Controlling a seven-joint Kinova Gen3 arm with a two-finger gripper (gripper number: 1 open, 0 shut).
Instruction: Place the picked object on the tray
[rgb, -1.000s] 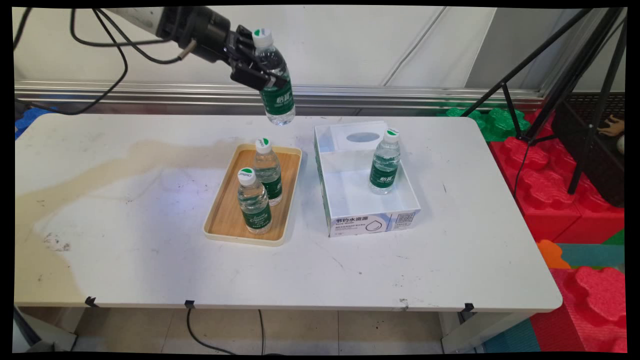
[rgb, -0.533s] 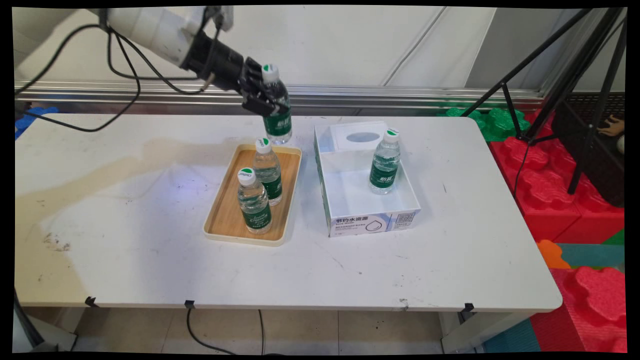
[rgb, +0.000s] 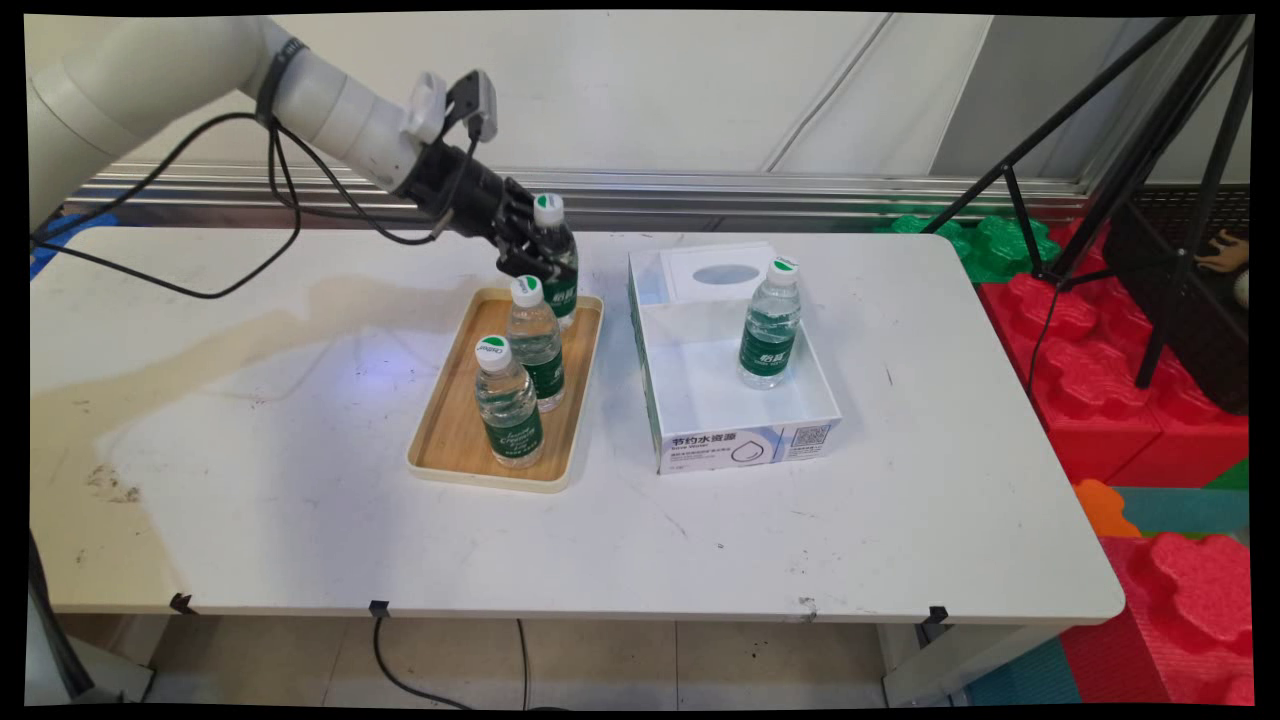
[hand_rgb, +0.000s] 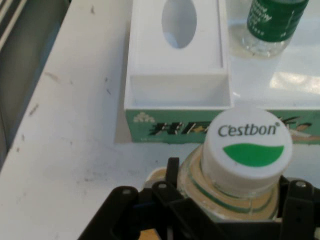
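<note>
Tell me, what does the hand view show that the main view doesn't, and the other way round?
Only the hand view shows the word Cestbon on the held bottle's cap.

Only the main view shows the wooden tray with two more bottles standing on it, the robot arm, and the red foam blocks.

Both show the gripper shut on the held bottle, the white box with an oval hole in its lid, a bottle in the box, and the white table.
</note>
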